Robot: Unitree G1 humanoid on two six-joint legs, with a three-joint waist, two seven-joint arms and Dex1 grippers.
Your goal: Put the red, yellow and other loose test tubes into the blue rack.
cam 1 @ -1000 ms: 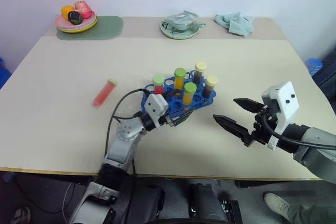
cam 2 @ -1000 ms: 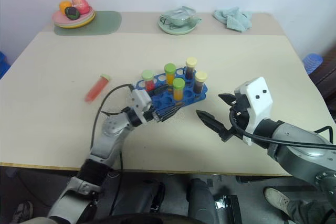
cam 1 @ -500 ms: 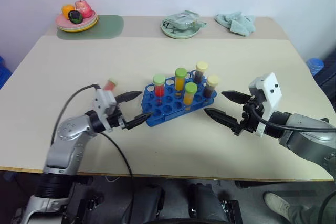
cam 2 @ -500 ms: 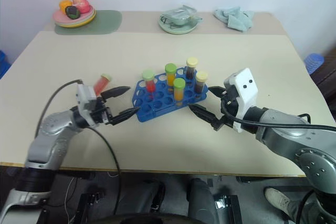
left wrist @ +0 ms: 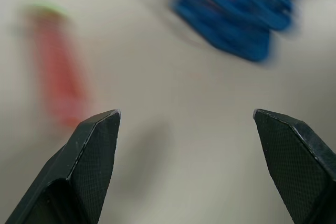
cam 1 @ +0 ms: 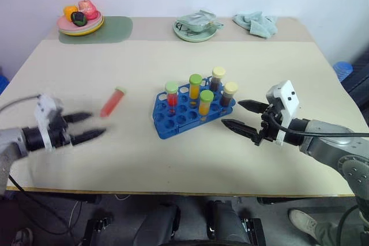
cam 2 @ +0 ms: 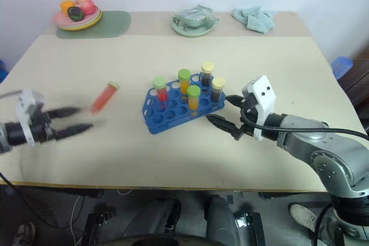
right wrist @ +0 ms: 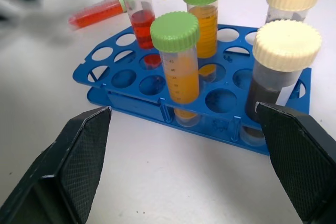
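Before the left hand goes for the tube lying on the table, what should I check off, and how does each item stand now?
1. Left hand open: ok, fingers spread, nothing between them.
2. Red tube reachable: ok, lying flat on the table, apart from the rack.
3. Blue rack has free holes: ok, several empty ones on the side nearest the lying tube.
4. Five tubes in the rack standing upright: ok.
5. Right hand clear of the path: ok, open beside the rack's far end.
6. Rack steadied: not ok, neither hand touches it.
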